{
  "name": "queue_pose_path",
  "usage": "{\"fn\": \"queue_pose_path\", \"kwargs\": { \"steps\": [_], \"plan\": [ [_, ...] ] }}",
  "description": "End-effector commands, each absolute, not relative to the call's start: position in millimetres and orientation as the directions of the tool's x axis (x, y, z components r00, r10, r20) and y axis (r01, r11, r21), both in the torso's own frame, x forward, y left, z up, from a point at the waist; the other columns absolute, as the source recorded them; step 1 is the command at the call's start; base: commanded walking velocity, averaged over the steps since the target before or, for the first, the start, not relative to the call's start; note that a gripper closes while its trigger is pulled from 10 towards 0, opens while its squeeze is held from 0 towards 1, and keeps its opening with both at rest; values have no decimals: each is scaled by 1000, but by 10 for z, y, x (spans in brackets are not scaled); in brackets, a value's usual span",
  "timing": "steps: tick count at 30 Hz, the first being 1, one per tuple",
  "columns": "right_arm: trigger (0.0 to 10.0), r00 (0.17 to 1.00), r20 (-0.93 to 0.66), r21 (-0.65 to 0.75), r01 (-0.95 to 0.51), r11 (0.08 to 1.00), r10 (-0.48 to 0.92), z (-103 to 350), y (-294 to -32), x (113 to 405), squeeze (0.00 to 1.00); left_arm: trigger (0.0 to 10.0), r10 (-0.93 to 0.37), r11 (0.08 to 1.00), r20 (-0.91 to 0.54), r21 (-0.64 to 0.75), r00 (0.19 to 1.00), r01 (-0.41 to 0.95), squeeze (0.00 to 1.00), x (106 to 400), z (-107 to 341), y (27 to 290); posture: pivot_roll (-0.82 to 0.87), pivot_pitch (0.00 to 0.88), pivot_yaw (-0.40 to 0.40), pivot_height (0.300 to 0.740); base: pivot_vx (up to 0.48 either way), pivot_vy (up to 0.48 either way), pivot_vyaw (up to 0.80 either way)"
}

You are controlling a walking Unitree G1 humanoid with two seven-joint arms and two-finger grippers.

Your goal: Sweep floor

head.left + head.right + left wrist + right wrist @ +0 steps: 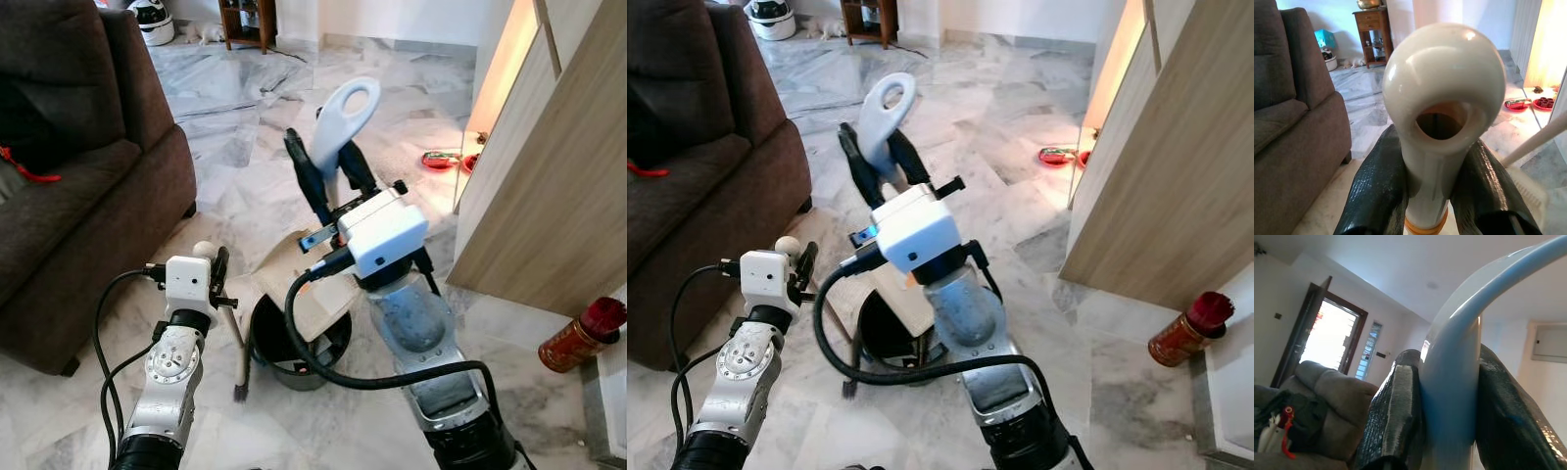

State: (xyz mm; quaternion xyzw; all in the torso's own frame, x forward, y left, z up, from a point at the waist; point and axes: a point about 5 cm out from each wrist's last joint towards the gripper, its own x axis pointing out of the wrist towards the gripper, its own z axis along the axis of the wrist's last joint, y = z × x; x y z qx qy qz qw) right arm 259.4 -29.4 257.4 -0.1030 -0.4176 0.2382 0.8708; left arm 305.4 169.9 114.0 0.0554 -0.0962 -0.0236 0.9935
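Right gripper (331,166) is clamped on the pale blue looped handle of the dustpan (345,113), both black fingers pressed against its stem, and I hold it raised with the pan's body hanging below near the floor. My left gripper (217,266) is closed around the cream knob-ended broom handle (1442,98), the shaft running down beneath it toward the marble floor (245,108). A dark round bin (294,357) sits just below and between the two grippers, the brown sofa (88,176) beyond my left one. I judge I am in the emptying step: next I need to finish tipping the pan out over the bin and lift it away.
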Motion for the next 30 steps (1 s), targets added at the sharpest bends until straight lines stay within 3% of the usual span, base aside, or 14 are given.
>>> {"fn": "queue_pose_path", "kwargs": {
  "steps": [1,8,22,30],
  "plan": [
    [10000,441,753,-397,-288,872,488,2750,-276,2441,0,10000,-56,993,253,111,966,28,0,3054,1267,1713,88,131,34,740,0,0,0],
    [10000,400,761,-424,-290,858,511,2778,-198,2339,0,10000,-60,993,250,111,966,33,0,3061,1265,1707,87,135,33,740,0,0,0],
    [10000,397,758,-429,-294,854,518,2785,-171,2318,0,10000,-61,993,250,111,966,34,0,3060,1266,1703,84,139,34,740,0,0,0],
    [10000,458,746,-439,-207,874,483,2773,-318,2470,0,10000,-64,993,249,111,966,37,0,3066,1268,1699,83,142,37,740,0,0,0]
  ]
}}
